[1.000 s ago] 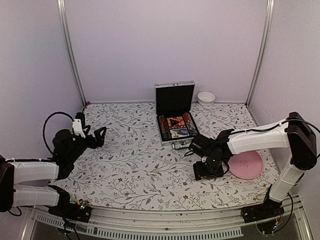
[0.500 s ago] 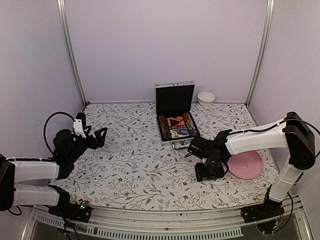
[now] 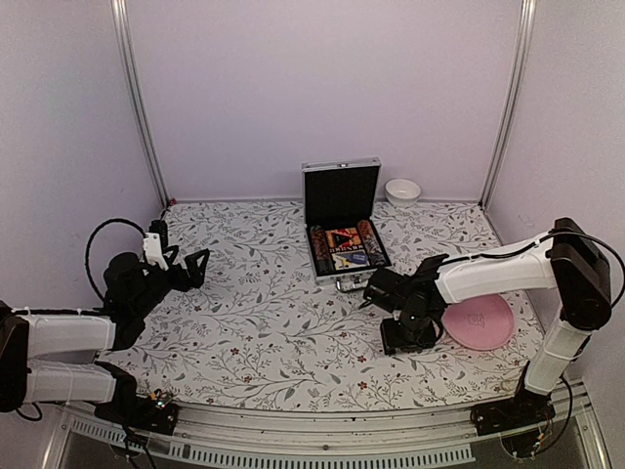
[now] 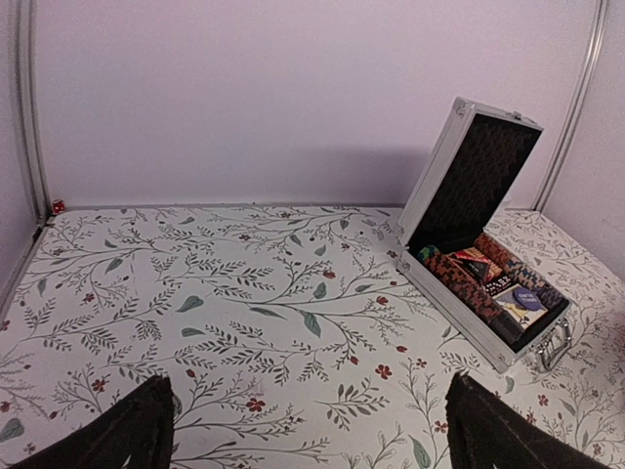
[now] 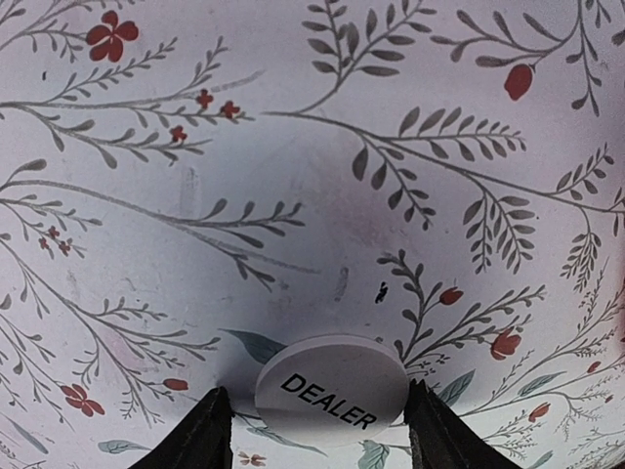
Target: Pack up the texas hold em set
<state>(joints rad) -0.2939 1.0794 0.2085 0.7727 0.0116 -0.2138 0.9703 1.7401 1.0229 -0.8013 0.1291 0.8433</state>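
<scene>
Across the floral table [image 3: 264, 332], at its far middle, the silver case [image 3: 342, 225] stands open with chips and cards in its tray. Well off to the left, the left gripper [image 3: 198, 269] hangs spread wide, holding nothing. Near the case's front, the right gripper [image 5: 314, 430] points down, half open, straddling a white DEALER disc [image 5: 332, 386] lying flat, with a slight gap at one finger.

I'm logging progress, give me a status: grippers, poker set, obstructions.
Left gripper open, empty. Right gripper open, straddling white dealer button on table. Aluminium case lid up. Pink plate beside right arm, not blocking.
</scene>
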